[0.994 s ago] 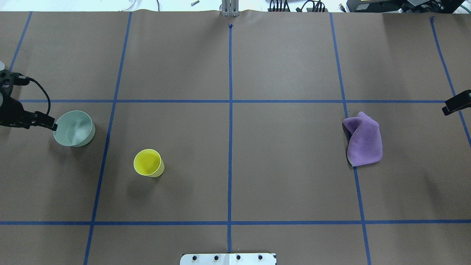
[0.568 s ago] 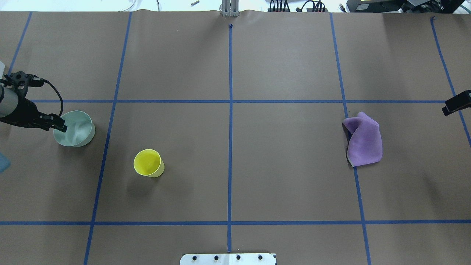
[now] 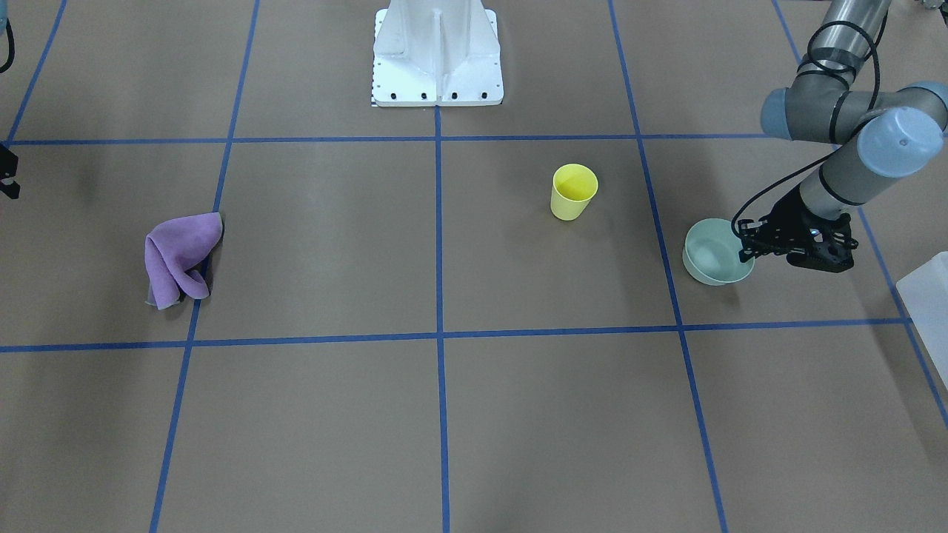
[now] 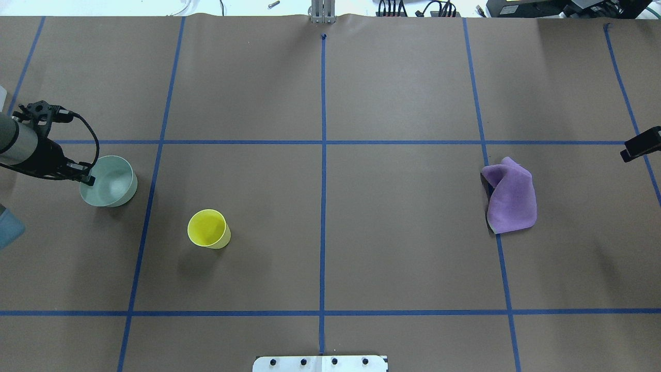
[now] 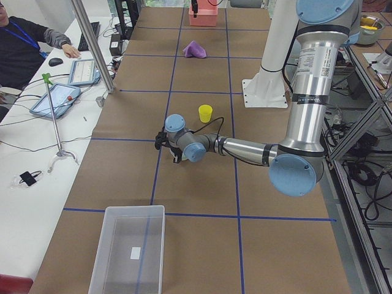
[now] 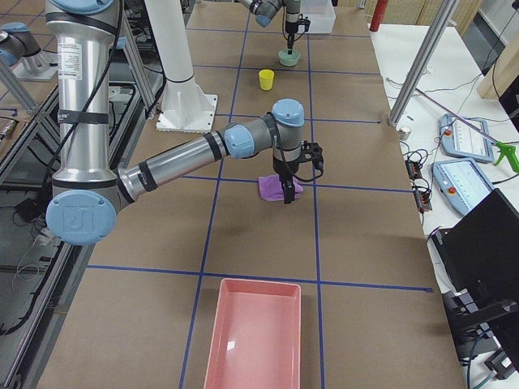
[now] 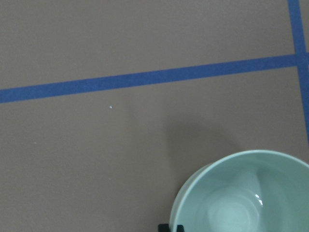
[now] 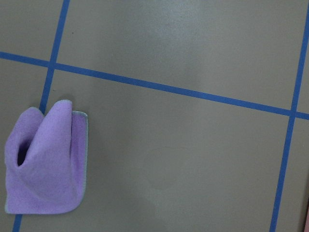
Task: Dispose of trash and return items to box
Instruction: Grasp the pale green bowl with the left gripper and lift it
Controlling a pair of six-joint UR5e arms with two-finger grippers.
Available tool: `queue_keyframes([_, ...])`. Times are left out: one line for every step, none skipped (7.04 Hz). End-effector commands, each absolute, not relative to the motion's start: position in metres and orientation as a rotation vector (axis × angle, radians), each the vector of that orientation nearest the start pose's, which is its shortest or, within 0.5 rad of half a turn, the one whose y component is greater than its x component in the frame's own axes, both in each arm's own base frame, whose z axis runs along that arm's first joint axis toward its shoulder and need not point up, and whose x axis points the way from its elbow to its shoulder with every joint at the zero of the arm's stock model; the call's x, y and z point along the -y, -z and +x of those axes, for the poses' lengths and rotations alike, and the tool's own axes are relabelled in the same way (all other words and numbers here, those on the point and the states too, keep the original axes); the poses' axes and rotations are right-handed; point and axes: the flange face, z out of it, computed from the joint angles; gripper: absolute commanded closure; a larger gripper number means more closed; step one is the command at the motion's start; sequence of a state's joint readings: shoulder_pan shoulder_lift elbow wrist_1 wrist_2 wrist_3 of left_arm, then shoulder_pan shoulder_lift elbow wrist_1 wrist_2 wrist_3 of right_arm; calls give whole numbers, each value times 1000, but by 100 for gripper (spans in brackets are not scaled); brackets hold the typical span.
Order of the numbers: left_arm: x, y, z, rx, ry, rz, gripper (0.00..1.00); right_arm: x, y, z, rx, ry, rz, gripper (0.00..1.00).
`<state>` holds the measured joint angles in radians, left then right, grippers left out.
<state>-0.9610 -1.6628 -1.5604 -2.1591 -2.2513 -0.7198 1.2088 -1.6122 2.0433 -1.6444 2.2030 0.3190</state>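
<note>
Left wrist-mounted view gives the closest look at the grasp. Two dark fingertips (image 7: pixel 162 227) of the left gripper (image 4: pixel 89 179) stand close together at the lower edge of the picture. The rim of the mint-green bowl (image 4: pixel 111 183) lies between them, so the jaws pinch this rim on the side toward the arm. The bowl is upright, open side up, on the brown paper of the table (image 4: pixel 403 88), in its left part. The yellow cup (image 4: pixel 208 229) stands upright and apart from the bowl, between it and the centre tape line, a little closer to the robot. The frosted box (image 5: pixel 135 208) lies at the table's end on the robot's left, well apart from the bowl and the cup.

The right gripper (image 6: pixel 286 194) hangs in the air near a crumpled purple cloth (image 4: pixel 508 199) without touching it. I cannot tell whether its jaws are spread or pressed together. A pink tray (image 6: pixel 259 282) lies at the table's end on the robot's right.
</note>
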Motion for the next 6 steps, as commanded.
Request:
queue_keyframes([519, -554, 189, -948, -150, 146, 100, 457, -464, -93, 704, 154, 117, 0])
queue_keyframes([535, -565, 130, -908, -103, 135, 100, 457, -464, -93, 704, 154, 117, 0])
queue_keyframes([548, -578, 73, -857, -84, 124, 100, 457, -464, -93, 705, 154, 117, 0])
queue_keyframes([564, -588, 22, -816, -115, 122, 100, 457, -464, -94, 705, 155, 116, 0])
queue_keyframes([583, -613, -47, -793, -92, 115, 100, 456, -464, -95, 705, 157, 116, 0])
queue_keyframes([610, -649, -109, -786, -63, 109, 100, 456, -464, -95, 704, 158, 116, 0])
